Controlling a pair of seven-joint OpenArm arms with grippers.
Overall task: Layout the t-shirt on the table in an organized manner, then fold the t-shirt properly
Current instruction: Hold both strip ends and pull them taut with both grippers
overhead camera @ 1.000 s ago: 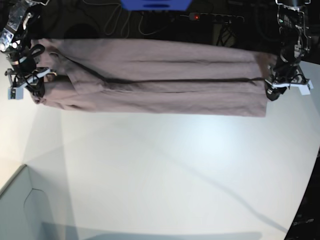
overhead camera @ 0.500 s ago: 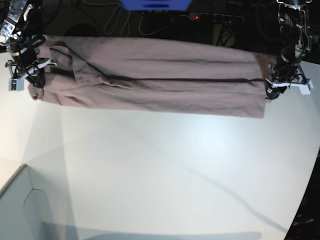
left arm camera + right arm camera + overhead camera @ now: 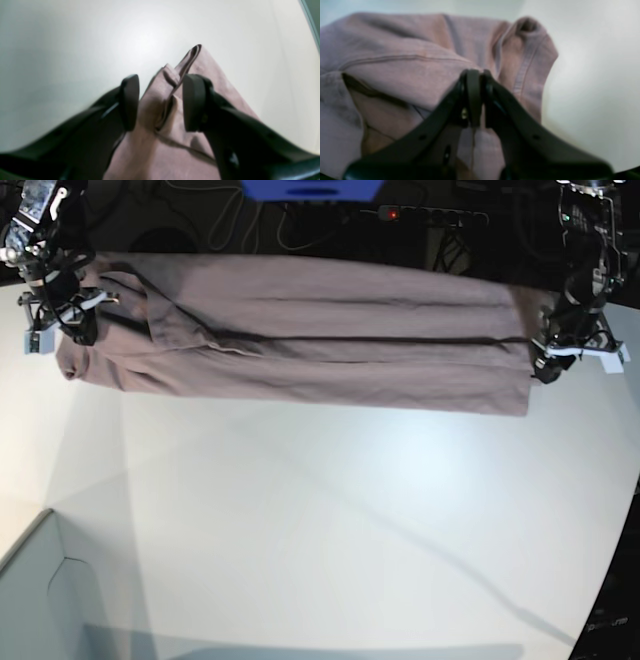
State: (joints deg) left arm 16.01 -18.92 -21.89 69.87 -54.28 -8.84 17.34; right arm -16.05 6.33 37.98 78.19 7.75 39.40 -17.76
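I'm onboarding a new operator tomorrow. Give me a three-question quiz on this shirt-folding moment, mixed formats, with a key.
1. True or false: the right claw is shut on the t-shirt.
2. Multiple choice: in the left wrist view, how does the left claw stand? A) pressed fully together B) fingers apart with a ridge of shirt fabric between them C) over bare table with no cloth near
3. Fill in: the shirt lies stretched in a long band across the far side of the white ____.

Key: 1 true; 2 B; 3 table.
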